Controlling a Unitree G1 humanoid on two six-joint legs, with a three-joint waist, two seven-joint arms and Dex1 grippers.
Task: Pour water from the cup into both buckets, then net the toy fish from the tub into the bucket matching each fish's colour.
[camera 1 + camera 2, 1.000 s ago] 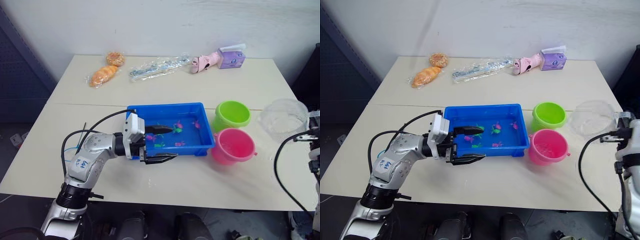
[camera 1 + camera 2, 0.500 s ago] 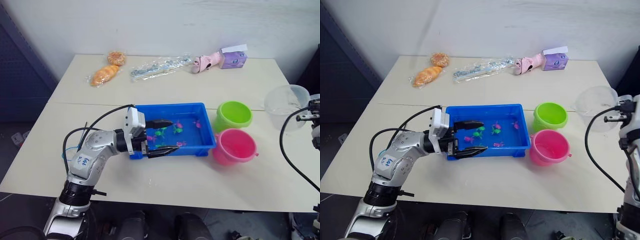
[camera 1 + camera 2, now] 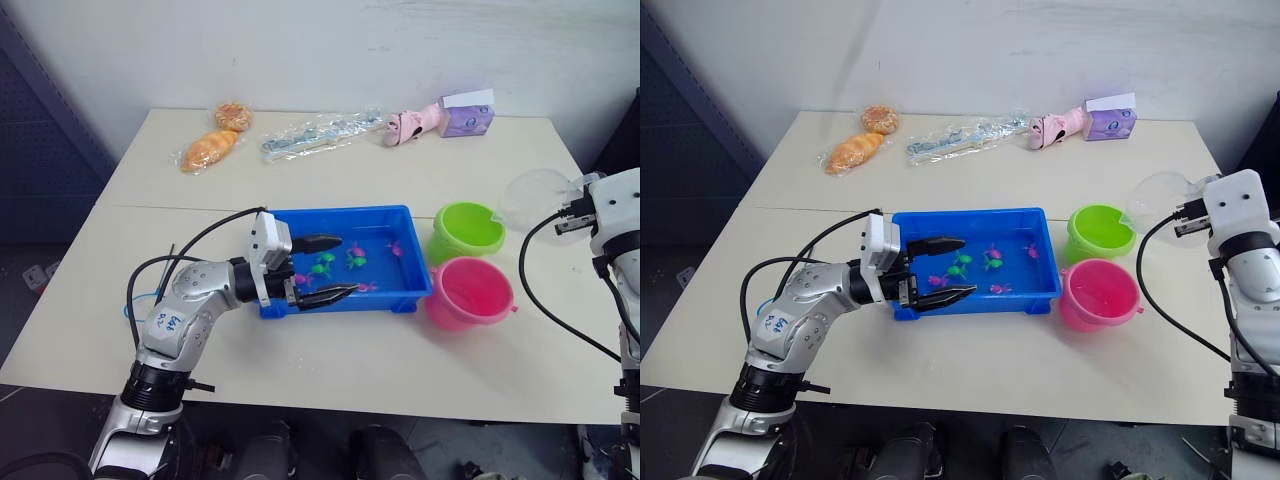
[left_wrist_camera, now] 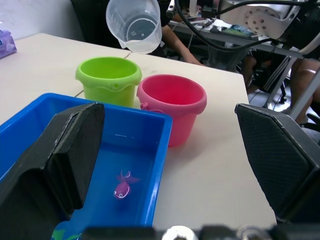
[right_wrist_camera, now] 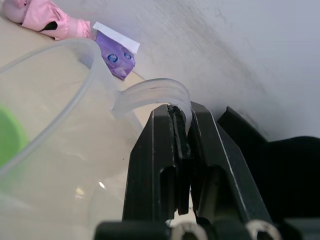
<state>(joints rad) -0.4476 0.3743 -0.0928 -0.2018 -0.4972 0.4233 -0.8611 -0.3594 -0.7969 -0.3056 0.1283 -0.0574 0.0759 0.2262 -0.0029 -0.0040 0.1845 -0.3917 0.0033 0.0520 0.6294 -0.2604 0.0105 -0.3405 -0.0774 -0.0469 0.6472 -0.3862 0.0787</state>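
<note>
A robot's right gripper (image 5: 182,127) pinches the thin curved handle of a clear cup (image 3: 532,196), fingers closed tight on the plastic, and holds it tipped in the air just to the right of the green bucket (image 3: 464,229), its lip turned left toward the bucket's rim. The pink bucket (image 3: 468,291) stands touching the green one on its near side, and both sit against the right end of the blue tub (image 3: 385,297), where small pink and green toy fish (image 3: 355,258) lie scattered.

The left gripper (image 3: 322,270) hovers wide open over the tub's left end, holding nothing. A thin dark stick (image 3: 168,261), probably the net's handle, shows beside the left arm on the table (image 3: 350,350); the net itself cannot be made out.

The step in hand appears to be the second pour, into the green bucket. Done well, it calls for bringing the lip squarely over the bucket's mouth before tipping further, since the cup looks slightly off to the right and any stream could fall on the table. A slow, steady tilt seems wise: the grip is on a narrow handle, and a sudden roll might swing the cup. The rest of the water need not be saved for the pink bucket, which already has some.
</note>
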